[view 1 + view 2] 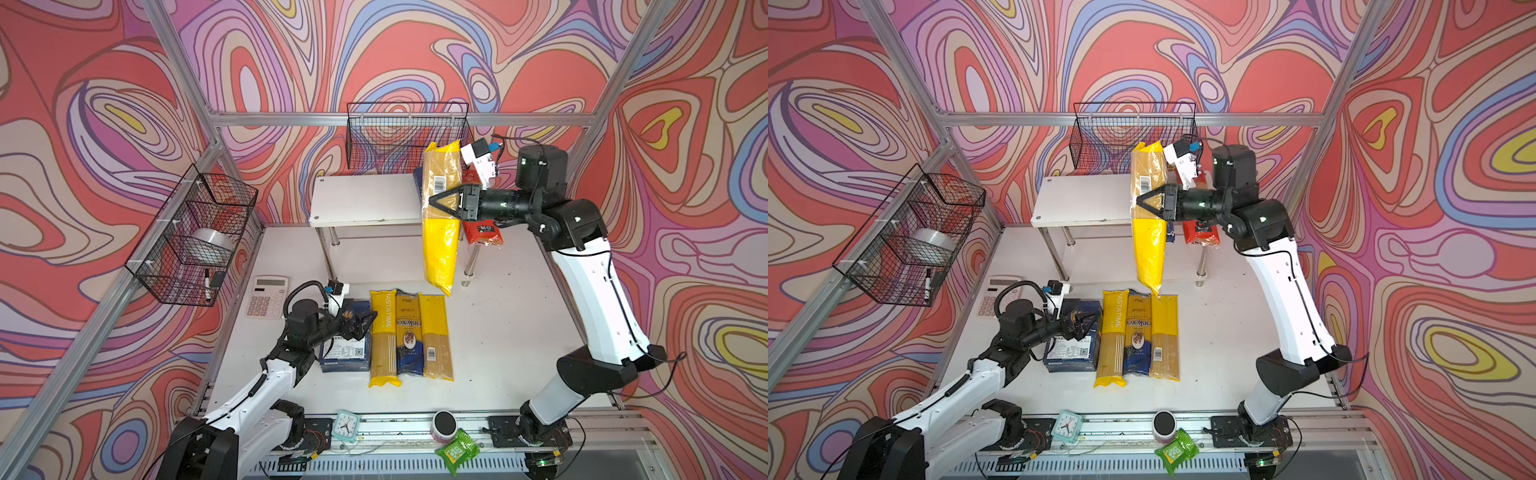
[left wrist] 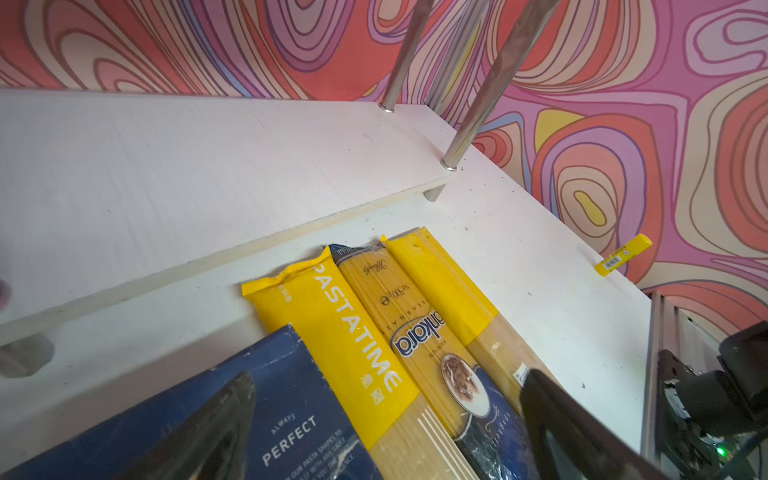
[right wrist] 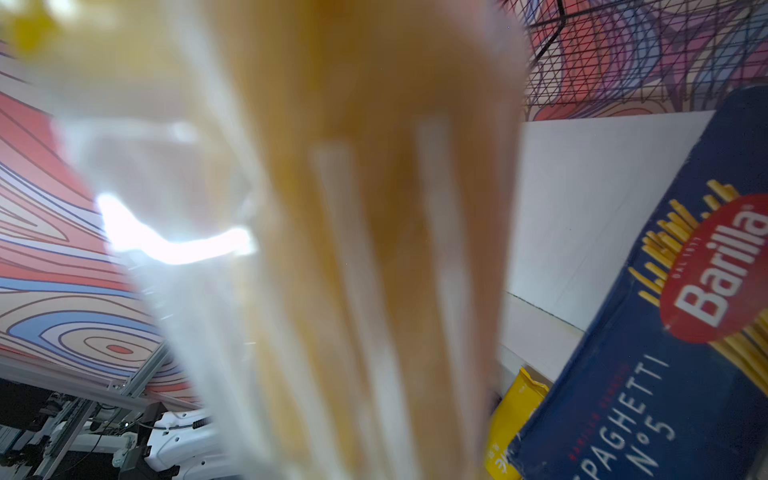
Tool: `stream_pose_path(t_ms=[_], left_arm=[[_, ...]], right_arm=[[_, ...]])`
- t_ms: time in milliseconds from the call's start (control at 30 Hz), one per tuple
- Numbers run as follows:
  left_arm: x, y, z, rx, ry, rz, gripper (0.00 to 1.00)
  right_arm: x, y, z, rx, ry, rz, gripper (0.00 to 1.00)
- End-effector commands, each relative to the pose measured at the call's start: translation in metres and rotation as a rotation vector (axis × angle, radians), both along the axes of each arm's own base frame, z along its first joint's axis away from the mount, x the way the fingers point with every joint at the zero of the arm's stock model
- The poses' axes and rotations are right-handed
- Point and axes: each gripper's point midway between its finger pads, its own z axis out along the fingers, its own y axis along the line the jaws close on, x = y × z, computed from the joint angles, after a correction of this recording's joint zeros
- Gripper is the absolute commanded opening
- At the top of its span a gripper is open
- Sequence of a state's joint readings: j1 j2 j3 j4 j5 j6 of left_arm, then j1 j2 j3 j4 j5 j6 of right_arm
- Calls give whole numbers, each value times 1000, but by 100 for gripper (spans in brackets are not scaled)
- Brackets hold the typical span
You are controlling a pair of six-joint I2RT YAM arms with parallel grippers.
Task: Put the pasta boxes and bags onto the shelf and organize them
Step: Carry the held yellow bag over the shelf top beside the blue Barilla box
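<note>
My right gripper (image 1: 434, 200) (image 1: 1140, 202) is shut on a yellow-and-clear spaghetti bag (image 1: 440, 249) (image 1: 1150, 249). The bag hangs lengthwise over the right end of the shelf (image 1: 365, 199) and fills the right wrist view as a blur (image 3: 332, 249). Beside it on the top board lie the Barilla Spaghetti box (image 3: 665, 353) and a red-and-clear bag (image 1: 482, 232). On the table lie the PASTA TIME bag (image 1: 384, 336) (image 2: 332, 332), a dark blue-gold bag (image 1: 409, 332) and another yellow-and-clear bag (image 1: 436, 336). My left gripper (image 1: 365, 324) (image 2: 386, 424) is open over the navy carton (image 1: 347, 353) (image 2: 270, 415).
A white calculator (image 1: 268, 297) lies left of the carton. Black wire baskets hang on the back wall (image 1: 407, 133) and the left wall (image 1: 195, 232). A small clock (image 1: 345, 424), a jar (image 1: 444, 426) and a green packet (image 1: 457, 451) sit at the front rail.
</note>
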State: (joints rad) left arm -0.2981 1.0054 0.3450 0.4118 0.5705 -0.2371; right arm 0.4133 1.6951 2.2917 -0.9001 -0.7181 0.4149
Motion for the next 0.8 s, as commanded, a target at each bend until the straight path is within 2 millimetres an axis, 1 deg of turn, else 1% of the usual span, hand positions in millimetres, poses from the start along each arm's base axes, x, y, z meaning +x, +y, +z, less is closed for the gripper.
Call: stream_pose_path(t_ms=[0,67,100,133,400,667,767], left_arm=[[2,-7,-2,2,-11,-30,100],[4,-8,-4,12,-3,-31,100],[4,-8,-4,16,-1,-35,100],[3,-9,-4,18,-3,-38,100],[1,-4,-4,49,-22,-14,100],[0,-5,-5,53,-8,-23,100],[1,-5,-6,56,-7,-22,100]], right_arm=[[0,20,40,88,-134,28,0],[9,26,41,101,-141,17,0],[11,25,44,106,-147,3,0],[23,28,36,97,-136,-15,0],[66,34,27,95,-125,-125,0],[92,40,29,139,-129,-173,0],[104,39,23,131,-129,-211,0]])
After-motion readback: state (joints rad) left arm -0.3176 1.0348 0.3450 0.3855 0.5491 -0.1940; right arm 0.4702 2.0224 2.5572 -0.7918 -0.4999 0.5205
